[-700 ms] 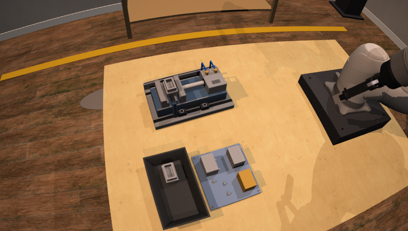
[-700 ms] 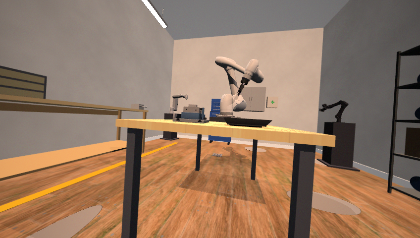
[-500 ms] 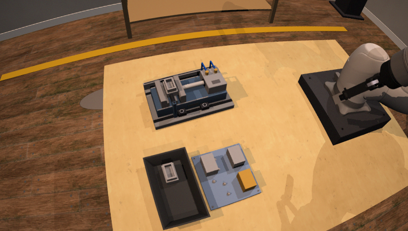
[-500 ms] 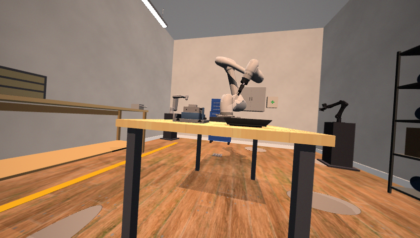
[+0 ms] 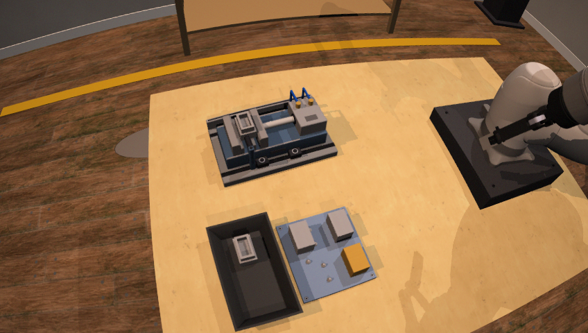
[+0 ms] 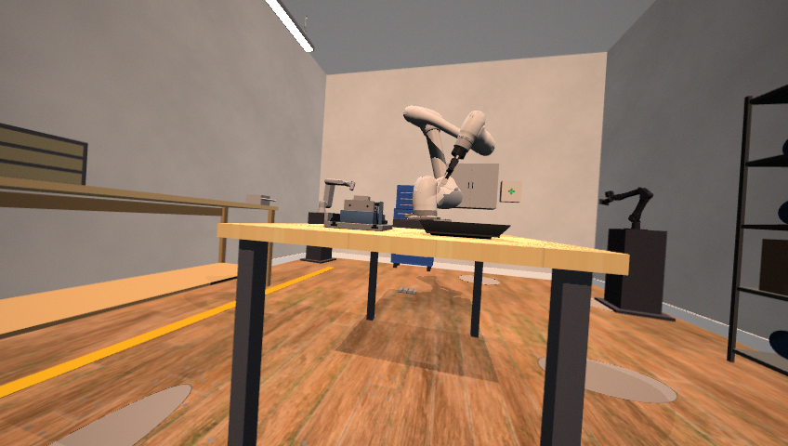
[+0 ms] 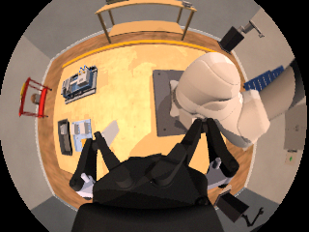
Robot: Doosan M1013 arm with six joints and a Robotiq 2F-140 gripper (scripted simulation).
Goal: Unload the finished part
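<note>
The vise (image 5: 270, 138) stands on the table's far middle, and a grey pocketed part (image 5: 246, 122) sits between its jaws, pocket up. The black outfeed tray (image 5: 252, 268) is at the near left. A second grey pocketed part (image 5: 244, 248) lies flat on the tray's floor, pocket up. My gripper (image 5: 493, 138) is open and empty. It hangs high beside the arm's base at the right, far from vise and tray. It also shows in the exterior view (image 6: 449, 168) and the wrist view (image 7: 154, 177). The wrist view shows the vise (image 7: 80, 83) and the tray (image 7: 64, 135) far below.
A blue-grey fixture plate (image 5: 326, 253) lies right of the tray with two grey blocks, an orange block (image 5: 355, 259) and several small pins. The arm's black base plate (image 5: 495, 152) sits at the table's right side.
</note>
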